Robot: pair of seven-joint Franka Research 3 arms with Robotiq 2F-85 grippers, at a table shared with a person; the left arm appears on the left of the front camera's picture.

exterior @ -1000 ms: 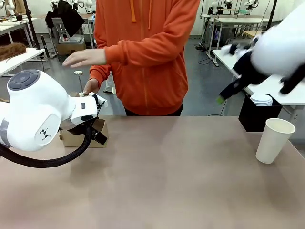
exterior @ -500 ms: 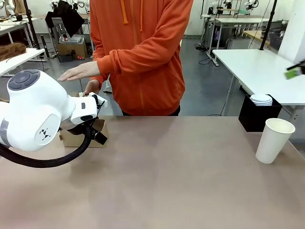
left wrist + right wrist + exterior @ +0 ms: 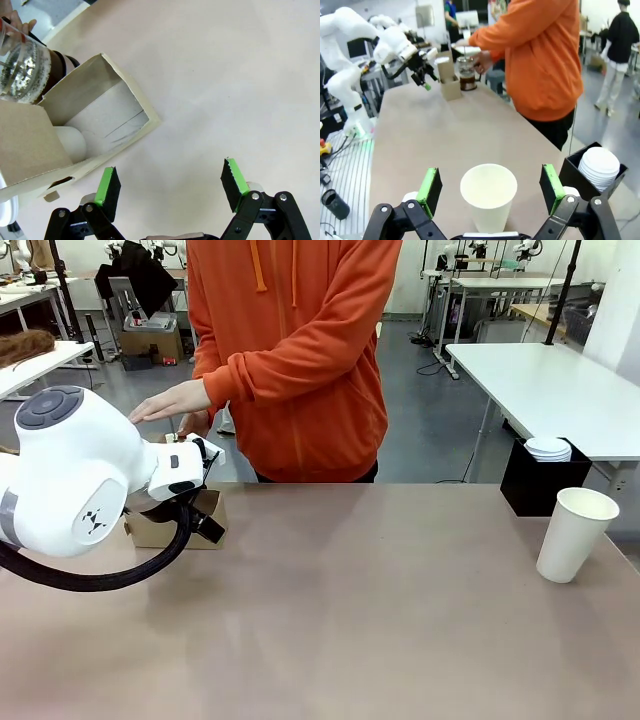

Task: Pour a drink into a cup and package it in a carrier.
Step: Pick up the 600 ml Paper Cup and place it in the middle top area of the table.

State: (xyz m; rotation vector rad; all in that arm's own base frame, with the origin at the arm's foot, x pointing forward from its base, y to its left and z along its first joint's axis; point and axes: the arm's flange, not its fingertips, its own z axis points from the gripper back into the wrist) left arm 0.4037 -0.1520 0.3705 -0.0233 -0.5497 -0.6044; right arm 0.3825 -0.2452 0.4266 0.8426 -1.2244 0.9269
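Note:
The tall white paper cup [image 3: 577, 535] stands at the table's right end. In the right wrist view the cup [image 3: 489, 212] sits ahead of my right gripper [image 3: 490, 184], framed by the open green-padded fingers and untouched. My left gripper [image 3: 171, 184] hangs open over bare table beside the brown cardboard carrier [image 3: 95, 117]. Just behind the carrier [image 3: 175, 525] stands the glass jug [image 3: 25, 67], with the dark drink [image 3: 466, 80] in it. The person's hand [image 3: 482, 61] is on the jug. From the front my left arm [image 3: 75, 475] hides the jug.
A person in an orange hoodie [image 3: 300, 350] stands at the far edge, one hand [image 3: 170, 402] hovering over the jug's plunger. A black box [image 3: 535, 480] holding white lids [image 3: 548, 448] sits just beyond the table's far right corner. The tabletop [image 3: 350, 610] is bare in the middle.
My right arm has swung up and rightwards out of the front view. The person's outstretched hand has come lower and nearer the body. My left arm has stayed still.

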